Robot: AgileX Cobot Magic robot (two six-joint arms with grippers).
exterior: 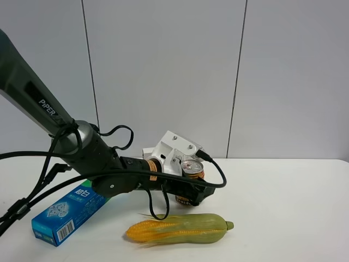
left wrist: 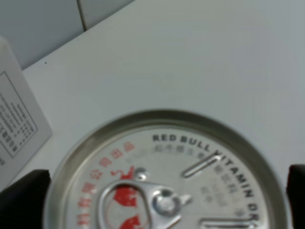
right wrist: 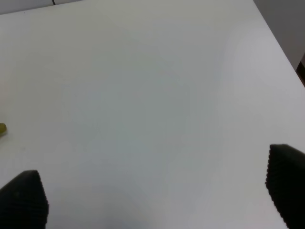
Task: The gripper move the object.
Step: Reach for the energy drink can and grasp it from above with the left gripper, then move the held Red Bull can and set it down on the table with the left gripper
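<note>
Big and close, the dark left arm (exterior: 32,98) comes down from 10 o'clock in the high view, with black cables looping off it. Under everything is the white tabletop (exterior: 283,207). A blue box (exterior: 68,214) lies flat on it, at about 8 o'clock from the can. A corn cob (exterior: 180,229) lies near the front edge, at 6 o'clock from the can, with its green tip toward 3 o'clock and its yellow end toward 9 o'clock. A white box (exterior: 148,153) peeks out behind the arm, at about 10 o'clock from the can. The gold can (exterior: 192,166) sits near the middle of the tabletop, just behind the corn, with its silver top a bit tipped. I cannot tell if its bottom touches the tabletop. The left tool (exterior: 192,190) is clamped on the can, one black fingertip (left wrist: 24,200) on each side. The right tool (right wrist: 155,193) is spread wide over bare tabletop and grips nothing.
</note>
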